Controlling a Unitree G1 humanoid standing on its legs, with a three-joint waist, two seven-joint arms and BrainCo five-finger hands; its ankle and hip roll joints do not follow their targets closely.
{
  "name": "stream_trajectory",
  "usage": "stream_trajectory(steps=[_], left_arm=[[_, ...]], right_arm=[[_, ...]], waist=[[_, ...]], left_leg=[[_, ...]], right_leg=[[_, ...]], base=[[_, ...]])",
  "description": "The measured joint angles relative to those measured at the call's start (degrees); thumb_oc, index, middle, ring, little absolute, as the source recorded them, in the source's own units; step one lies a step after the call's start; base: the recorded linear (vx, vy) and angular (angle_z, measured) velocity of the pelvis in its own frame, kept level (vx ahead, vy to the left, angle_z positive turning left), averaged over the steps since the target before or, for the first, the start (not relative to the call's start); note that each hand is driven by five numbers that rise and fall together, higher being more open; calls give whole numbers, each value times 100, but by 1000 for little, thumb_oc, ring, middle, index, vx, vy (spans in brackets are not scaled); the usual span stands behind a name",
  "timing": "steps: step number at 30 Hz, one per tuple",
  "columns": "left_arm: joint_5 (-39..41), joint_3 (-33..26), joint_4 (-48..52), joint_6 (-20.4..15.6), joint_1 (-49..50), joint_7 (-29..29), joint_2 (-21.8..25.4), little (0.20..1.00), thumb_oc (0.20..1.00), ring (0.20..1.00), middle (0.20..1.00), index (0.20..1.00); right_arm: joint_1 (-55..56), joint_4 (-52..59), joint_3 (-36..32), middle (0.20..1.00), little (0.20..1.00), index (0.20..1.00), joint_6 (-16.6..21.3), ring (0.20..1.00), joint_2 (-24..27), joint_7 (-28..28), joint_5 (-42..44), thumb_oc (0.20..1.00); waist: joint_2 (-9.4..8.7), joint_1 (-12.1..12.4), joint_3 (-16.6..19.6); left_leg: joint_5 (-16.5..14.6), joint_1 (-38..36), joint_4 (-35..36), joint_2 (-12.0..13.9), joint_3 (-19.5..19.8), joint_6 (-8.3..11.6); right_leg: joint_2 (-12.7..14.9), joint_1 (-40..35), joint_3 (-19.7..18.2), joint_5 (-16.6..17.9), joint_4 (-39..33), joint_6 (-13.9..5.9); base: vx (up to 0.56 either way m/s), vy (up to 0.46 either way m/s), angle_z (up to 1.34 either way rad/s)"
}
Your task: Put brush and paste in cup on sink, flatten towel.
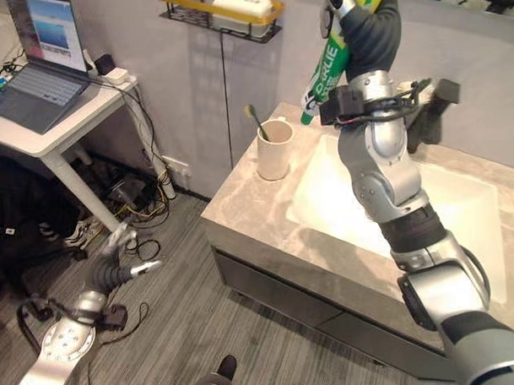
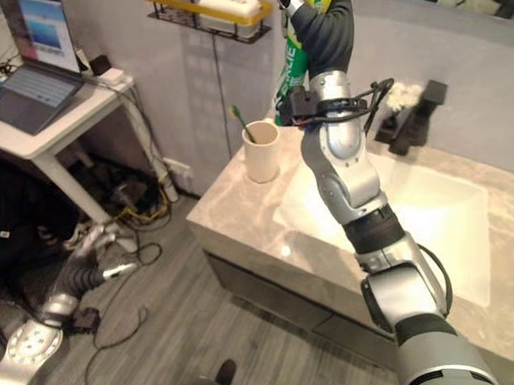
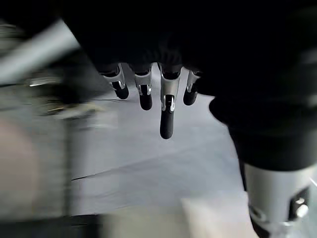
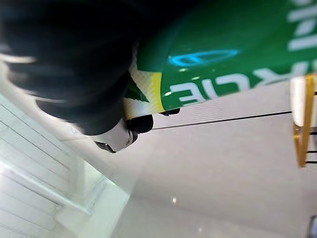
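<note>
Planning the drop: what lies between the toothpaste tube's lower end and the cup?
Nothing: bare wall and countertop between toothpaste tube and cup, in both eye views.

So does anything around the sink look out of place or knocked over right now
Nothing stands out. The cup stands upright on the sink counter with the brush leaning in it. The right hand holds the green paste tube in the air above the counter, and the left hand hangs open at about counter height.

silver-grey arms, dark ribbed wrist covers
</note>
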State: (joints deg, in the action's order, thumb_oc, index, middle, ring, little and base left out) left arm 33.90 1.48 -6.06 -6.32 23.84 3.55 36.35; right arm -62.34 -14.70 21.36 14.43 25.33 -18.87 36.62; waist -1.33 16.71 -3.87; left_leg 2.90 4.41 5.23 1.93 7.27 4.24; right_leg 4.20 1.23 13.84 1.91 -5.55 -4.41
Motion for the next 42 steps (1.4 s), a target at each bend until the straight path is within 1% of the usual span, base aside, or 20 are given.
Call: stream_trajectory(steps=[1,3,5,6,7,10,17,21,30,35,42], left_arm=[[60,-21,-103,80,151,-48,2,1000,1000,1000,1000,1000],[224,-6,-164,278,340,-171,28,1000,1000,1000,1000,1000],[303,103,-129,322,335,-270,104,1000,1000,1000,1000,1000],[371,172,-89,327,333,-284,156,1000,1000,1000,1000,1000],[429,249,44,332,327,-364,186,1000,1000,1000,1000,1000],[435,414,77,333,181,-409,188,1000,1000,1000,1000,1000],[410,421,227,333,40,-420,206,1000,1000,1000,1000,1000],[372,431,256,333,-13,-414,213,1000,1000,1000,1000,1000],[323,436,256,333,-39,-406,220,1000,1000,1000,1000,1000],[323,436,251,333,-39,-401,220,1000,1000,1000,1000,1000],[323,496,248,333,-114,-390,209,1000,1000,1000,1000,1000]], right_arm=[[-58,-171,-17,200,200,200,-6,200,-13,-16,-60,200],[-190,-579,-103,200,200,200,-143,200,-1,-105,-151,200],[-376,-1059,-119,200,200,200,-190,200,-3,-114,-150,200],[-409,-1152,-133,200,200,200,-194,200,-4,-122,-148,200],[-429,-1297,-211,200,200,200,-196,200,-112,-192,-127,200],[-428,-1322,-218,200,200,200,-194,200,-302,-233,101,200],[-508,-1324,-252,200,200,200,-177,200,-279,-353,110,200],[-512,-1296,-450,200,200,200,-152,200,-290,-379,117,200],[-523,-1270,-453,200,200,200,-123,200,-274,-494,43,200],[-523,-1245,-453,200,200,200,-123,200,-263,-497,-147,200],[-523,-1246,-615,200,200,200,-123,200,-261,-625,-174,200]], waist=[[-22,20,-19],[-38,129,-48],[-1,284,-71],[10,313,-79],[39,338,-110],[45,351,-117],[28,347,-127],[28,348,-127],[39,348,-134],[43,354,-136],[153,462,-203]], left_leg=[[-2,4,-1,-6,15,0],[0,87,0,-40,122,-2],[15,141,-1,-70,165,-22],[22,163,-1,-79,188,-32],[38,193,-2,-111,271,-54],[37,215,-2,-157,290,-54],[37,278,-2,-200,314,-54],[37,296,-2,-210,345,-54],[37,298,-2,-215,339,-54],[38,368,-3,-216,344,-54],[38,372,-3,-227,364,-55]], right_leg=[[7,2,23,-9,0,-4],[29,27,104,-28,0,-26],[53,69,146,-30,1,-30],[61,77,176,-31,0,-32],[88,74,251,-37,1,-41],[131,83,264,-53,1,-64],[172,133,288,-69,1,-91],[181,129,340,-82,1,-110],[188,134,339,-90,0,-121],[189,197,344,-90,0,-121],[196,192,365,-91,1,-122]], base=[[27,19,17],[26,22,21],[22,29,15],[12,26,24],[15,27,21],[32,23,8],[12,10,1],[37,19,5],[0,0,0],[0,0,0],[0,0,0]])
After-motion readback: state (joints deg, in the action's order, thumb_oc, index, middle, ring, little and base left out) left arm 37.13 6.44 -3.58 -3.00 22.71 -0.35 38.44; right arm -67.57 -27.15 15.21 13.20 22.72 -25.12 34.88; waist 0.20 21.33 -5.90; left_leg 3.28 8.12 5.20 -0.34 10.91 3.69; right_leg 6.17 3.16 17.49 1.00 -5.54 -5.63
